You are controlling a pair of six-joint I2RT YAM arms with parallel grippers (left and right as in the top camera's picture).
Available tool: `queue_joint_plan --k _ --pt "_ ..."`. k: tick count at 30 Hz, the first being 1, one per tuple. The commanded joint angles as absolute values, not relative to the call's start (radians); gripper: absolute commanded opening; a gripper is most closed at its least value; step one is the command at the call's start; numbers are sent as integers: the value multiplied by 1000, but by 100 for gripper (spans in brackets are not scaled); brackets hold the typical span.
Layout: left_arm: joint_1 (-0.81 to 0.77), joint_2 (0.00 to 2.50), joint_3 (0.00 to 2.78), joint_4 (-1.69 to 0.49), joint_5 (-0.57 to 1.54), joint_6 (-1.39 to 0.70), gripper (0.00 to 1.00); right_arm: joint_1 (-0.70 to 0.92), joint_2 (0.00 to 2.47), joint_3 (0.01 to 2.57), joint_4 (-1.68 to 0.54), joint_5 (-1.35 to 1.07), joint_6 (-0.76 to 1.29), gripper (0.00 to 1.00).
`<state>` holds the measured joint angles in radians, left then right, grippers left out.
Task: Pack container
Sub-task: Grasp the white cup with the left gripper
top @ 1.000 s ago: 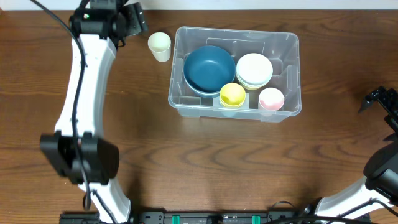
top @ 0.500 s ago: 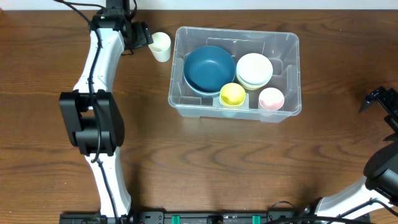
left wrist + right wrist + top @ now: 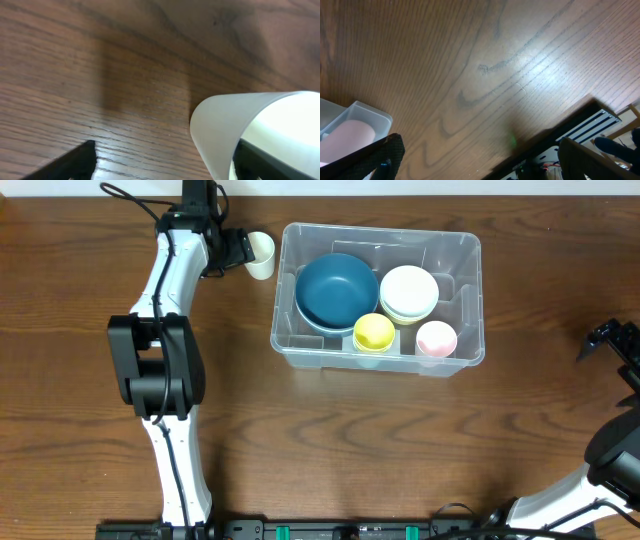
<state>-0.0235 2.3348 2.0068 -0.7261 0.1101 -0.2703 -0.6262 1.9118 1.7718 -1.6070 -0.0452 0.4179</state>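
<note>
The clear container [image 3: 470, 250] stands at the table's back centre. In it are a blue bowl [image 3: 337, 290], stacked white bowls [image 3: 408, 292], a yellow cup [image 3: 374, 332] and a pink cup [image 3: 436, 338]. A cream cup [image 3: 262, 252] stands just left of it. My left gripper [image 3: 238, 248] is at that cup's left side, open. In the left wrist view the cream cup [image 3: 225, 125] fills the right; one finger [image 3: 260, 160] shows behind the cup's wall, the other finger [image 3: 75, 162] is well clear of it. My right gripper [image 3: 612, 340] hangs open at the far right.
In the right wrist view the container's corner [image 3: 365, 112] and the pink cup [image 3: 347, 137] show at lower left, with the table edge and a black frame [image 3: 590, 125] at lower right. Bare wood lies in front of the container.
My left arm has come down toward the cream cup, ending with its jaws at the cup and slightly narrower. The right arm has not moved.
</note>
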Motion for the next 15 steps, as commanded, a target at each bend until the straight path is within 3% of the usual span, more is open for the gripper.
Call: queue_joint_plan --k 1,4,9,15 --pt "-28 2346 2000 -731 124 -267 72 -636 1887 1771 -1608 -44 433 99" --pt "-33 2351 2000 -747 124 -267 67 -636 1887 1771 -1608 -44 433 99" --pt "-46 2363 2000 -758 124 -267 44 -636 1887 1771 -1608 -44 433 99" --pt "-68 2396 2000 -762 128 -267 31 -636 1887 1771 -1608 -44 433 99"
